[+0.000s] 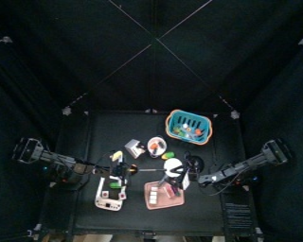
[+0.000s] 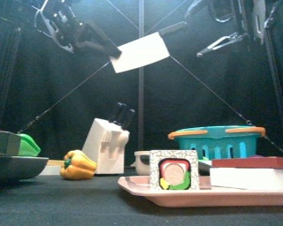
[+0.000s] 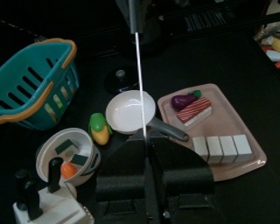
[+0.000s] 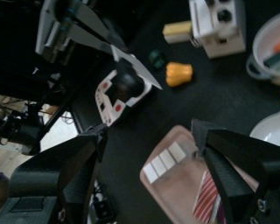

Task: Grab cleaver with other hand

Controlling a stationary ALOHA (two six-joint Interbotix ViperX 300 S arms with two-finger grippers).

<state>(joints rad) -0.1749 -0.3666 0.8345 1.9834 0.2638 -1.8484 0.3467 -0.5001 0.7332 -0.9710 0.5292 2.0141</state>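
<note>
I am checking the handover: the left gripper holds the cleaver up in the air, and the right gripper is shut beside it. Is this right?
Not quite. The left gripper does hold the cleaver in the air, but the right gripper is open, not shut; the right wrist view shows its jaws wide apart, holding nothing.

No text, label, brand, number or sign can be read on anything in these views.
</note>
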